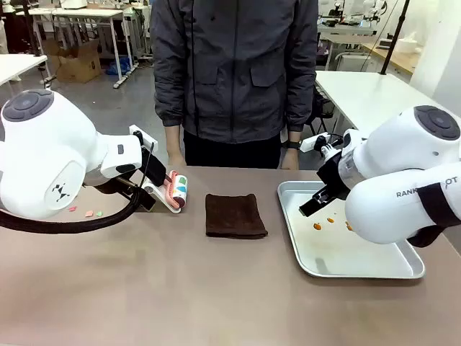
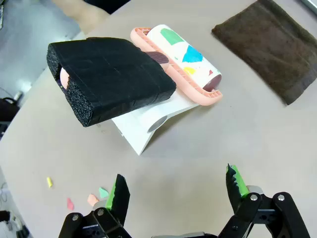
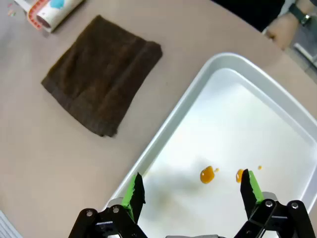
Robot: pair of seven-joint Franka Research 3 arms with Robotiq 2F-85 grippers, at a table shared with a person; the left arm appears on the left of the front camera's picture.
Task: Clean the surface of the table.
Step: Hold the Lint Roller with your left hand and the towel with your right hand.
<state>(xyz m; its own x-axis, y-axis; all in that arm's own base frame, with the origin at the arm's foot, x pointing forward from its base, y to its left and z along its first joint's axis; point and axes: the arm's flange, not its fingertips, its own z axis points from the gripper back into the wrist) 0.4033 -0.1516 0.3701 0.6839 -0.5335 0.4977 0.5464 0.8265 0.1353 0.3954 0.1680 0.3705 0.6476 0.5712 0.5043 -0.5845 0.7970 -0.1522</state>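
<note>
Taupe counter (image 1: 216, 303), workshop room. One cloth (image 1: 235, 215); one tray (image 1: 360, 254) right of it, one roller (image 1: 178, 189) left. Left gripper (image 2: 176, 183), right gripper (image 3: 192, 184): released.

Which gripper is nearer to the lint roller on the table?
Left. The left gripper hovers open close to the lint roller; the right gripper is far off, over the metal tray.

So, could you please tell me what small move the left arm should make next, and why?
Probably bring the open left gripper forward to the black foam handle of the roller and close on it. Paper scraps lie on the table beside that arm, and the handle stands free just ahead of the gripper.
</note>
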